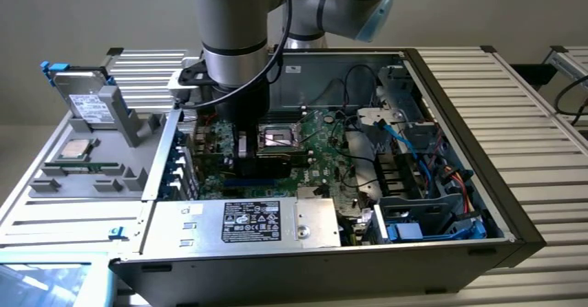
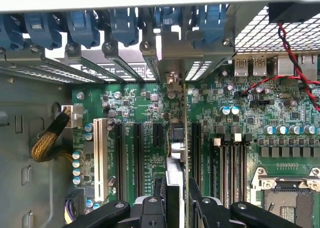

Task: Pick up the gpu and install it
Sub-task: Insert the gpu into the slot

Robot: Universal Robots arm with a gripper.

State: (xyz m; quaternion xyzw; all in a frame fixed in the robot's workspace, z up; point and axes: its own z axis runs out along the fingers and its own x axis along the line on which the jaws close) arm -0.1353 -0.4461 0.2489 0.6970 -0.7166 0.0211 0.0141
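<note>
gpu (image 2: 179,138) standing edge-on over the green motherboard (image 2: 130,103), lining up among the black expansion slots (image 2: 137,153), gripper (image 2: 176,188) clamping both of its faces, silver bracket end nearing the blue latches (image 2: 82,28), power supply (image 1: 244,221) label showing print too small to read

You can read no word or number outright. The power supply (image 1: 253,221) carries a dark label with white print and marks, too small to make out. The drive (image 1: 87,106) bears a white label, its lines illegible. White lettering on the motherboard (image 2: 145,103) can't be read either.
</note>
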